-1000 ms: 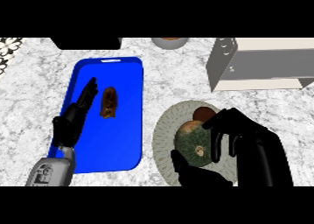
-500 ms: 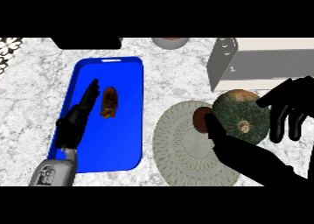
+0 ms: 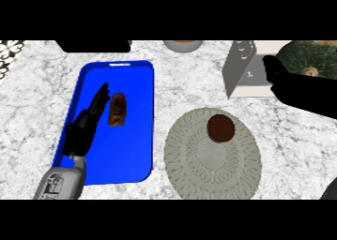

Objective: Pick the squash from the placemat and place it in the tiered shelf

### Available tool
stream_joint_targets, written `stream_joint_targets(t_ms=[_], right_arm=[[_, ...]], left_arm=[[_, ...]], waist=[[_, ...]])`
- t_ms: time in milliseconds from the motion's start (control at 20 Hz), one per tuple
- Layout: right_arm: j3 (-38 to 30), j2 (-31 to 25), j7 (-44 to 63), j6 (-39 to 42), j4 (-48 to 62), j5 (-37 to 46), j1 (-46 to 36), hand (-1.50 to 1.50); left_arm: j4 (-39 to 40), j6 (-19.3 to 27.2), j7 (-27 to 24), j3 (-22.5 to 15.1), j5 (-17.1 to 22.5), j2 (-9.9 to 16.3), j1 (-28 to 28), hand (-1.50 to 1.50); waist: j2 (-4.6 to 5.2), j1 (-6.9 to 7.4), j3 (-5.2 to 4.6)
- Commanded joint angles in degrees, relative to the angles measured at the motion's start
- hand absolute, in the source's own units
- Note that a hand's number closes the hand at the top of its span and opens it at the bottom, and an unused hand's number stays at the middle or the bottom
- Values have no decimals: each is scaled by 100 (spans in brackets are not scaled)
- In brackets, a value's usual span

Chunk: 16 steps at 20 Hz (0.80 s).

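Head view here: the right hand (image 3: 302, 86) is up at the far right with the squash (image 3: 316, 56) in it. It's a dark green, speckled thing with a tan stem spot, and the black thumb and fingers are curled around its lower side. The squash is off the placemat (image 3: 212, 168) and sits in front of the tiered shelf (image 3: 247, 70), the grey and white unit at the top right. Can't tell from this angle if it's touching a shelf level or just held over it.

The round woven placemat has only a small brown disc (image 3: 220, 127) on it, near its far edge. Left of that is a blue tray (image 3: 133, 154) with a brown food piece (image 3: 117, 109) lying on it. The left hand (image 3: 88, 124) hangs over the tray just beside that piece, fingers straight, holding nothing. A grey bowl (image 3: 182, 45) peeks in at the top edge.
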Motion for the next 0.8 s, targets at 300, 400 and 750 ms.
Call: stream_joint_targets(t_ms=[300,400,750], right_arm=[[-1046,-933,-725,-262,1291,-338,-544,150],[-944,-844,-1067,-832,1534,-231,-266,150],[-928,-1355,-1521,-1120,2708,-2,-909,150]], left_arm=[[-52,-21,-17,-17,-50,28,106,0],[-317,-95,3,-16,29,58,292,0],[-497,-142,222,-56,15,76,221,0]], waist=[[7,10,3],[9,32,4],[7,52,3]])
